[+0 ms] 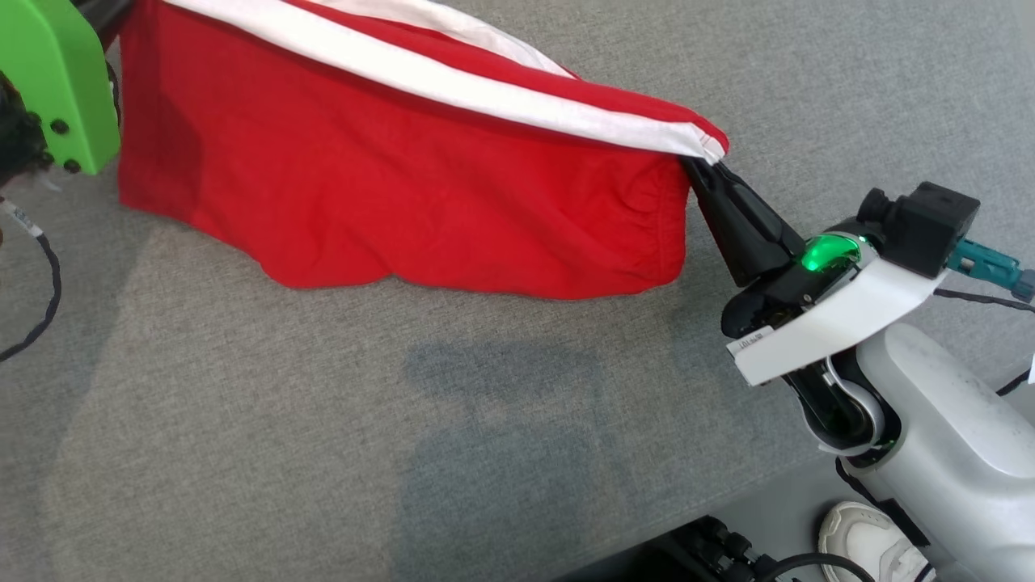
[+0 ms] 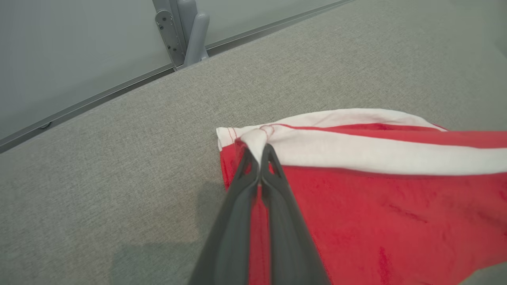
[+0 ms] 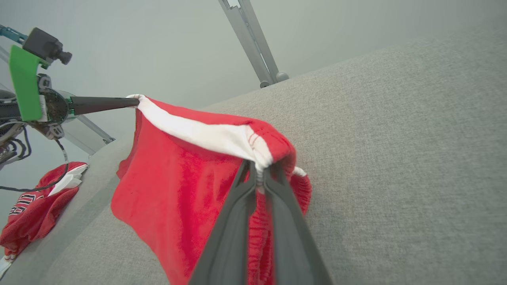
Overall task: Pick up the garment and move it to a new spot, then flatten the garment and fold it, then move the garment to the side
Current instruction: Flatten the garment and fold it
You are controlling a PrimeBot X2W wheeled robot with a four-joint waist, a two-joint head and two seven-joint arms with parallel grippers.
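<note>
The red cloth garment with a white band (image 1: 404,186) is held stretched above the grey woven surface (image 1: 323,453), its upper corners pinched tight by the left gripper (image 2: 259,152) and the right gripper (image 3: 259,171).

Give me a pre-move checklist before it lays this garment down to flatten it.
1. Left gripper shut on the garment corner at the white band: ok.
2. Right gripper shut on the opposite corner: ok.
3. Top edge stretched between both grippers: ok.
4. Lower hem even: not ok, it sags and bulges toward the middle.
5. Hem touching the grey surface: cannot tell.
6. Second red garment apart from the held one: ok.
</note>
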